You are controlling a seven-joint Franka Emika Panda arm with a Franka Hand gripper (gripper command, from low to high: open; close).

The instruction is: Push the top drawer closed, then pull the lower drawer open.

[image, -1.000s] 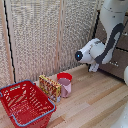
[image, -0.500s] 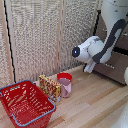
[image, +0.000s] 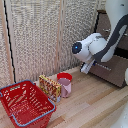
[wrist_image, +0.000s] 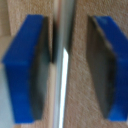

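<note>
In the wrist view, my gripper (wrist_image: 70, 65) is mostly closed, and its blue-backed pads (wrist_image: 30, 65) stand on either side of a thin silver bar handle (wrist_image: 62, 75) on a brown front. One pad is close to the bar and the other stands off it. In the exterior view, my gripper (image: 85, 67) is at the near edge of the dark brown dresser, level with the lower drawer (image: 112, 72). That drawer's front juts out toward the exterior view's left. The arm partly hides the top drawer (image: 103, 25).
A red basket (image: 25, 102) sits on the wooden floor at the exterior view's left. Beside it are a patterned box (image: 50, 87) and a red cup (image: 65, 82). Tall woven panels (image: 45, 35) line the back.
The arm and gripper have shifted a little toward the exterior view's left, away from the dresser body. The basket, box and cup have not moved.
</note>
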